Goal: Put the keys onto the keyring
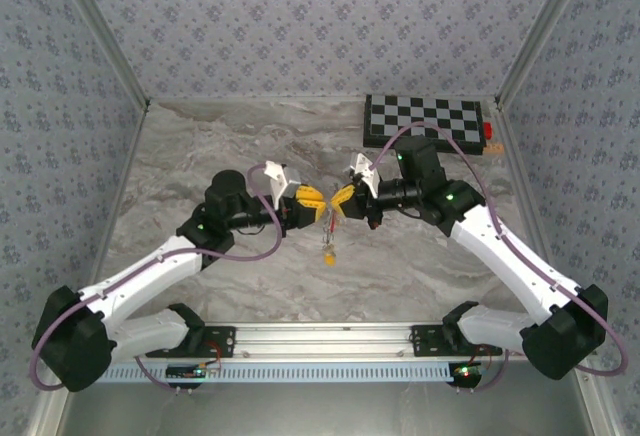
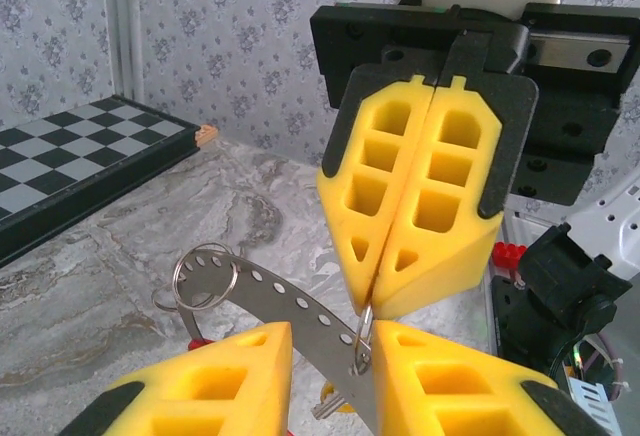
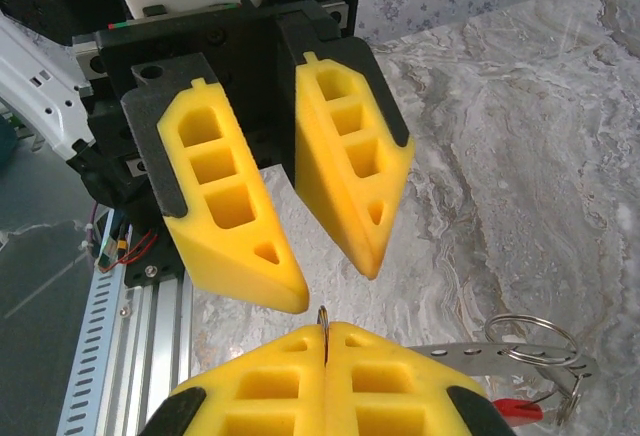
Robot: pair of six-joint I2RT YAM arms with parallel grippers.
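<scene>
Right gripper (image 3: pixel 323 334) clamps shut on a small loop (image 3: pixel 323 314); left gripper (image 3: pixel 328 284) gapes. I'd steady the strip (image 3: pixel 470 356), then part the keyring (image 3: pixel 530 341).

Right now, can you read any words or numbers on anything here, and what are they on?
None: no word, number or brand is readable. The black-and-white chequered board shows plain squares, the flat grey metal strip with holes bears no marks I can see, and the yellow foam fingers are blank.

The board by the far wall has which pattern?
Black and white checks; the board shows best in top external view.
</scene>
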